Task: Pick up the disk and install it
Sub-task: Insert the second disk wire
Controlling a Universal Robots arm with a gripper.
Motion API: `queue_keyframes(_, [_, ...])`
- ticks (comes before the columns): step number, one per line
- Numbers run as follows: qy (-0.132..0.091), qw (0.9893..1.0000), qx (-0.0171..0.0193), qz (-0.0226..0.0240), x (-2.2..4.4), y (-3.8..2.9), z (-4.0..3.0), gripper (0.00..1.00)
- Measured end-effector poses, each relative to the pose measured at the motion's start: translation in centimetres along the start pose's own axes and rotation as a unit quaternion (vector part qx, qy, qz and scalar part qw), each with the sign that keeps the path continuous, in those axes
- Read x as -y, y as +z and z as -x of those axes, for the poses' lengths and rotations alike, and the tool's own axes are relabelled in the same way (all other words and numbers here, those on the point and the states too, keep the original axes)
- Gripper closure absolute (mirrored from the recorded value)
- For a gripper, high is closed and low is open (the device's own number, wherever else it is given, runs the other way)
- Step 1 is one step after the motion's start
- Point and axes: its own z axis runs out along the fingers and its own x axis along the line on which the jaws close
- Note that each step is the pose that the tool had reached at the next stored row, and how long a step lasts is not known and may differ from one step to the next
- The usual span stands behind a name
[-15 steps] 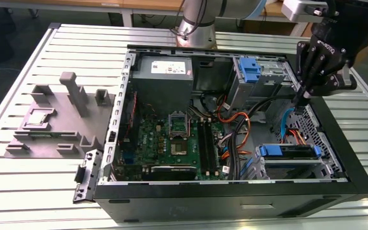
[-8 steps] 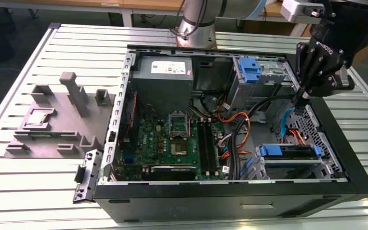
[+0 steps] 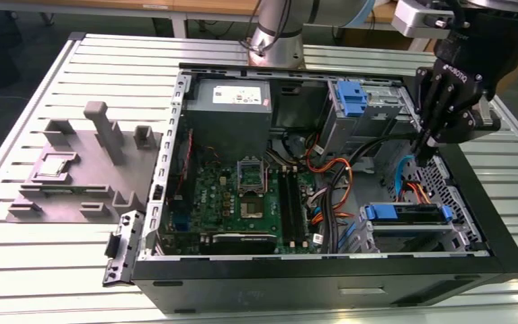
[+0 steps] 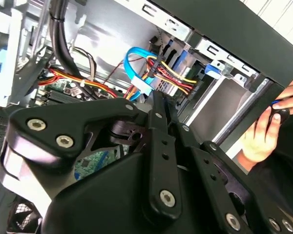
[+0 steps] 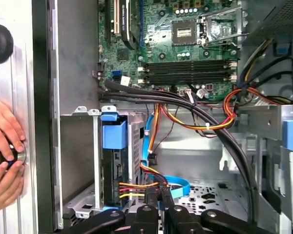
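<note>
Little legible text in any view.
- White label (image 3: pixel 238 96) on top of the power supply (image 3: pixel 227 115), exterior view: rows of dark print, too small to read.
- Short white lettering on the body of the gripper (image 3: pixel 423 154), exterior view: reads "ROBOTIQ".
- Motherboard (image 5: pixel 185 48), first wrist view: small white markings beside the slots and socket, unreadable.
- No numbers or signs made out elsewhere.

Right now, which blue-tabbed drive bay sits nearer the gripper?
The lower bay, near the case's front corner, below the gripper; the other blue bracket sits beside the power supply.
</note>
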Motion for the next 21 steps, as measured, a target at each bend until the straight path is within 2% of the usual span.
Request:
queue_keyframes(4, [0.000, 1.0000, -0.0061, -0.0003, -0.02, 0.57, 0.11, 0.82])
queue_keyframes(8, [0.000, 1.0000, -0.0095, -0.0004, -0.03, 1.21, 0.24, 0.81])
queue_keyframes(9, [0.000, 0.9999, -0.0104, -0.0005, -0.04, 1.37, 0.27, 0.75])
queue_keyframes(10, [0.000, 0.9999, -0.0115, -0.0005, -0.04, 1.54, 0.30, 0.75])
queue_keyframes(13, [0.000, 0.9999, -0.0167, -0.0007, -0.05, 1.77, 0.35, 0.75])
queue_keyframes(15, [0.000, 0.9998, -0.0188, -0.0008, -0.05, 1.80, 0.36, 0.76])
queue_keyframes(16, [0.000, 0.9998, -0.0193, -0.0009, -0.05, 1.81, 0.36, 0.83])
queue_keyframes(21, [0.000, 0.9998, -0.0193, -0.0009, -0.05, 1.86, 0.25, 0.84])
